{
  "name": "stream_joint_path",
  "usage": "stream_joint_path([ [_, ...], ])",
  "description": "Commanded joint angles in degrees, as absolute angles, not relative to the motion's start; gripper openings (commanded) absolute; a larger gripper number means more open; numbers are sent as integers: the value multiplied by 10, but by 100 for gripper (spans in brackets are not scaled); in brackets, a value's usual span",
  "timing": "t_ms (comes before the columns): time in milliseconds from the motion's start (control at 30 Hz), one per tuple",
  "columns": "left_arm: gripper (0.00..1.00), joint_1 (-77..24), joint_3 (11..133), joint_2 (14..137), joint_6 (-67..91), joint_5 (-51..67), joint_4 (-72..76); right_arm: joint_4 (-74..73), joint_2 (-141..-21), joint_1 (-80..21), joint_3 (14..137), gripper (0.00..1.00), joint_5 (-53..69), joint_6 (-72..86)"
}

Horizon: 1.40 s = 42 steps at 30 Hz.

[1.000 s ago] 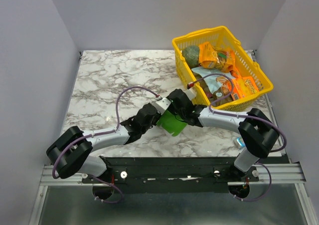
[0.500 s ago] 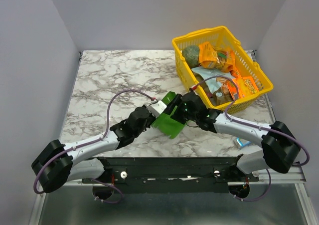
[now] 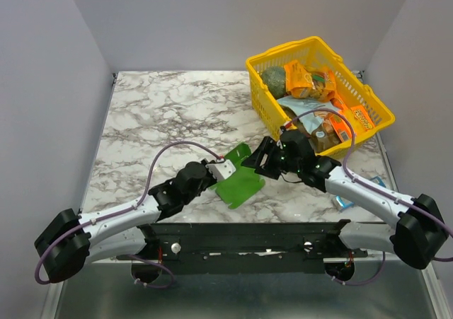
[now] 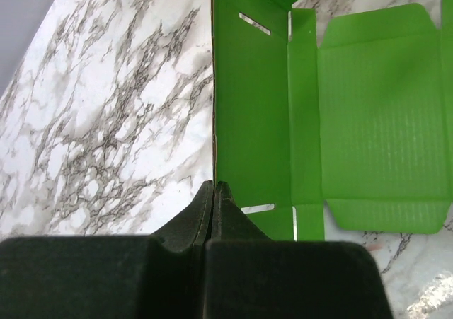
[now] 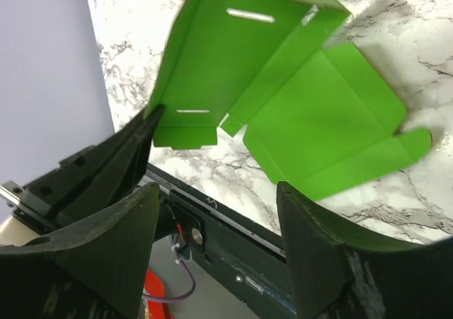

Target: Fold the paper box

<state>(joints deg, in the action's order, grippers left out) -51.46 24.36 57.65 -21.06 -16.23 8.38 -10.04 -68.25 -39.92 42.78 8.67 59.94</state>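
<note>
Paper box (image 3: 239, 183) lies on the marble table (image 3: 163, 114), near its front edge, between the two arms; mostly an open cut-out. Your left gripper (image 4: 214, 188) is clenched on the edge of one long panel, which is lifted off the table along its crease; your right gripper (image 5: 218, 190) hangs over the card, jaws spread, touching nothing. Progress, by my estimate: early; one wall raised, no flap tucked, both slots unfilled. Left for you: remaining walls, end flaps, closing.
</note>
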Motion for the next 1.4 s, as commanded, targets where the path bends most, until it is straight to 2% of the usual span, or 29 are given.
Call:
stream_joint_path([
  [0,0,-549,246,583,-242,-204,57,-78,-696,-390,468,72,90,614],
  [233,0,-578,250,587,-246,-246,41,-5,-758,-404,478,69,59,689],
  [600,0,-590,242,567,-252,-271,46,-28,-816,-410,476,69,-54,675],
  [733,0,-593,242,567,-253,-276,46,-41,-785,-369,452,69,-111,629],
  [933,0,-595,243,565,-255,-279,45,-49,-796,-285,444,69,-122,568],
  [1200,0,-601,242,563,-259,-285,47,-47,-785,-223,468,69,-95,496],
  [1367,0,-601,243,577,-262,-272,53,-47,-754,-225,469,69,29,519],
])
